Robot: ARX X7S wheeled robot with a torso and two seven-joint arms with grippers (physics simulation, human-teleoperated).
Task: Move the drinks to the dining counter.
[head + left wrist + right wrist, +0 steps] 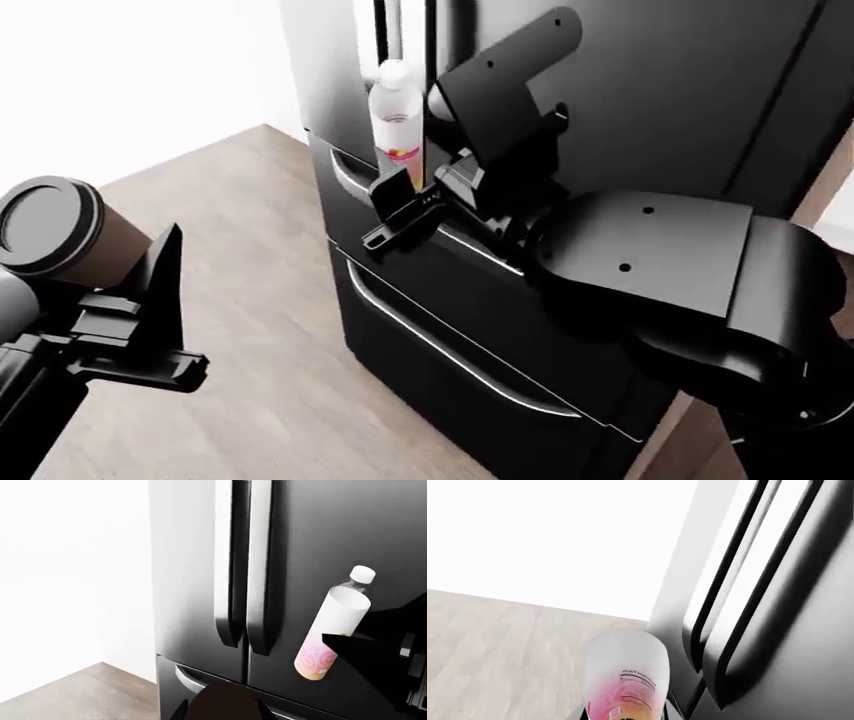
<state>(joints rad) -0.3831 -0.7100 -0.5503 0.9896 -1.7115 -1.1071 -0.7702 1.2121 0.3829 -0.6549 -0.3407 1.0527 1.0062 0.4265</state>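
Left gripper (134,330): clamped on brown coffee cup (60,232), black lid up.
Right gripper (414,200): clamped on pink-labelled bottle (396,120), upright.
Backdrop: black refrigerator (627,90); wood floor (254,300).

The place was a home kitchen, rendered in simulation. The plainest sign was a tall dark refrigerator (534,200) of brushed steel, a French-door model: two long upright handles (243,565) ran side by side down its upper doors, and below them sat pull-out freezer drawers, each with a curved bar handle (454,350) across the front. Beside the refrigerator, on the side away from its doors' meeting line, a plain white wall (67,570) rose. At the refrigerator's foot lay a floor of pale wood planks (254,330), meeting that wall.
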